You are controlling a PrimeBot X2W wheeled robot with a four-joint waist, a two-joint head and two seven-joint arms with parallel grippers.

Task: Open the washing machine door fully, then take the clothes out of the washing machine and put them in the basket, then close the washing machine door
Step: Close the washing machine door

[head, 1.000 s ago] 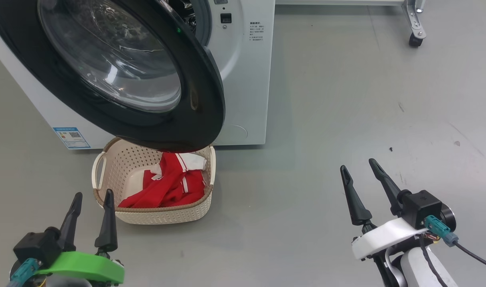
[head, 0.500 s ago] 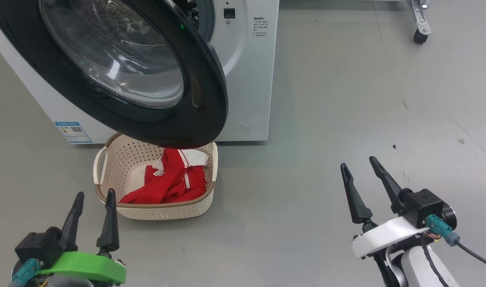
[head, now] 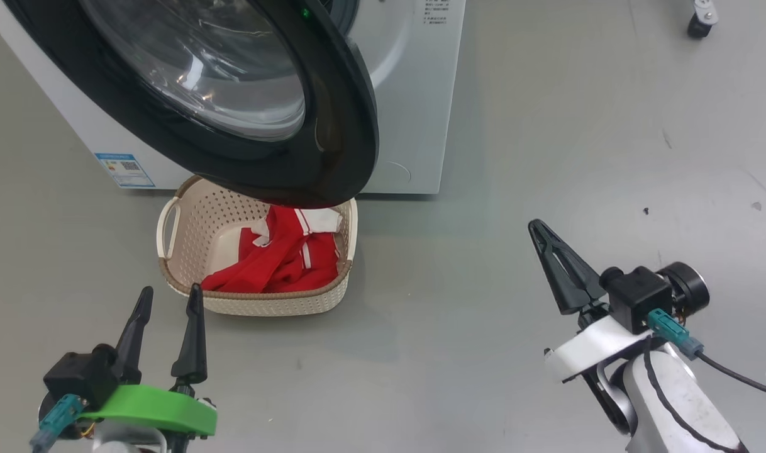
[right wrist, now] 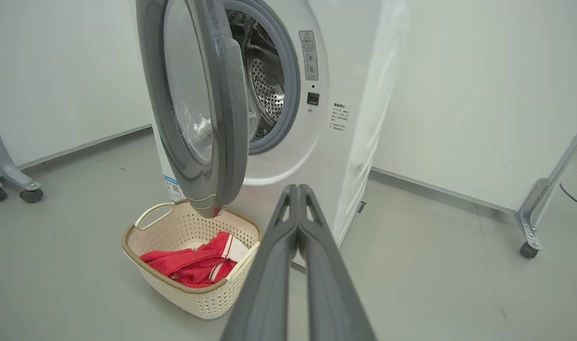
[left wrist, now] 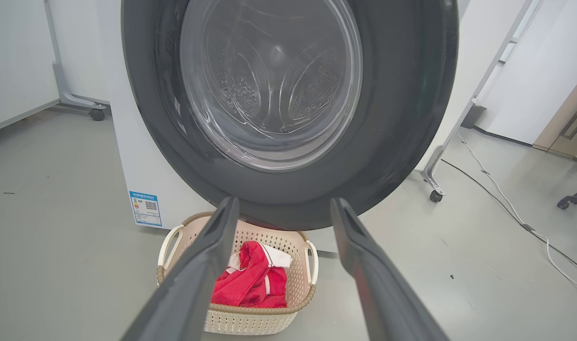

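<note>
The washing machine door stands swung open from the white washing machine, its black rim hanging over the basket. The cream basket sits on the floor below it with the red clothes inside. My left gripper is open and empty, just in front of the basket. My right gripper is shut on nothing, out above the floor to the right of the machine.
Bare grey floor spreads to the right of the machine. A caster of a wheeled frame stands at the far right, seen also as a caster by the wall. A cable runs along the floor.
My right gripper's fingers have closed together and the arm has turned a little. The head camera has shifted, sliding the machine and basket up and right in the picture.
</note>
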